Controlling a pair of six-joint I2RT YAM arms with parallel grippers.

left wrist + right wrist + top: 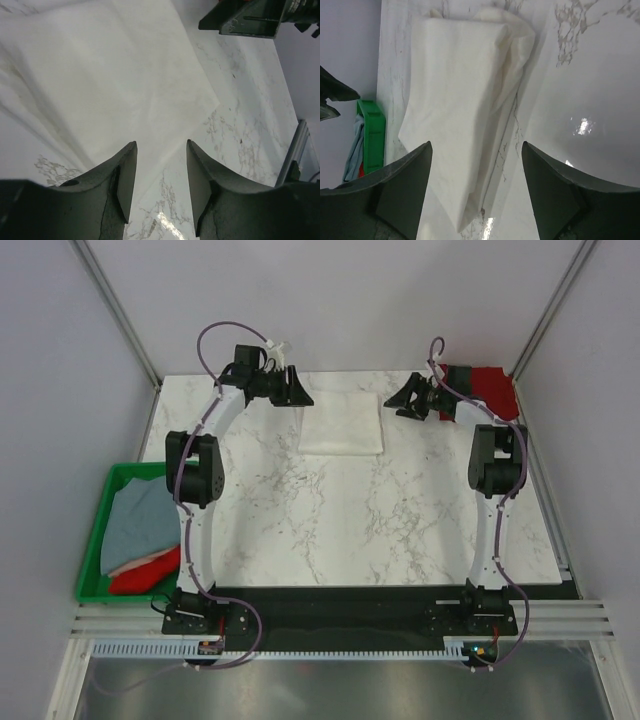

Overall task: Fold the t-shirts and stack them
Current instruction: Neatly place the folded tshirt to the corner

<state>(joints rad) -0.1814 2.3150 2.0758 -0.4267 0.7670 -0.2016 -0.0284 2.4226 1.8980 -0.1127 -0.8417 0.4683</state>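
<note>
A folded white t-shirt [342,422] lies flat at the back middle of the marble table; it also shows in the left wrist view [115,85] and the right wrist view [460,115]. My left gripper [296,392] hovers at its back left corner, open and empty [161,150]. My right gripper [403,400] hovers at its back right corner, open and empty [476,155]. A dark red and bright red t-shirt [488,390] lies at the back right corner. A grey-blue shirt [138,525] and a bright red one [148,572] lie in the crate.
A green plastic crate [100,530] stands off the table's left edge, also seen in the right wrist view [371,135]. Grey walls close in the back and both sides. A metal rail runs along the table's right edge [292,155].
</note>
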